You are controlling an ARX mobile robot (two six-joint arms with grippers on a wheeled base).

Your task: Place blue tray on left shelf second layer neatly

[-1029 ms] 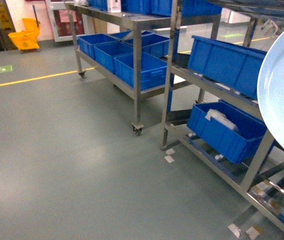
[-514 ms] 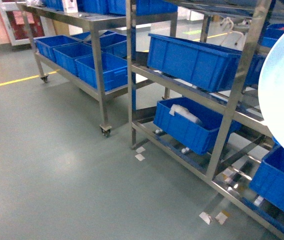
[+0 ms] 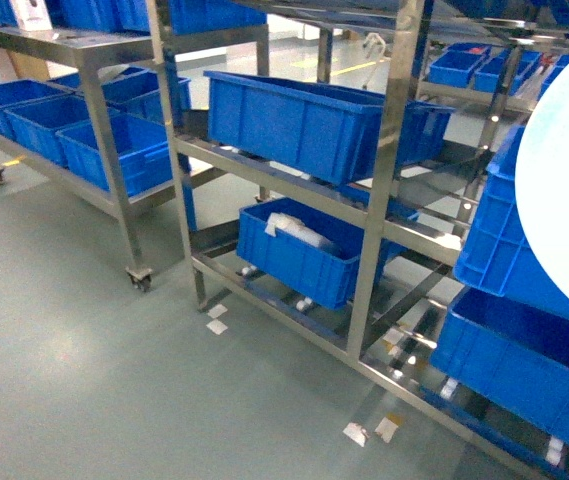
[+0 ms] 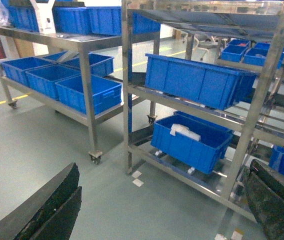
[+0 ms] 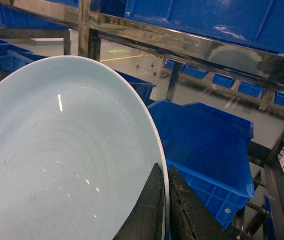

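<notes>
The pale blue tray (image 3: 564,200) fills the right edge of the head view, held up on edge. In the right wrist view the tray (image 5: 67,160) takes up the left half, and my right gripper (image 5: 164,172) is shut on its rim, one finger on each side. The left shelf (image 3: 396,150), a shiny steel multi-tier rack, stands ahead with bright blue crates on its tiers. It also shows in the left wrist view as the left shelf (image 4: 127,100). My left gripper (image 4: 161,205) hangs open over the floor, holding nothing.
A wheeled steel rack (image 3: 104,120) with blue crates stands to the left. A long blue crate (image 3: 294,120) sits on a middle tier and another crate (image 3: 304,255) below it. More crates (image 3: 524,350) are stacked at lower right, close behind the tray. Grey floor (image 3: 84,380) lies in front.
The head view has swung right and closer to the racks. The multi-tier rack slid from right to centre. The tray stays at the right edge, still held.
</notes>
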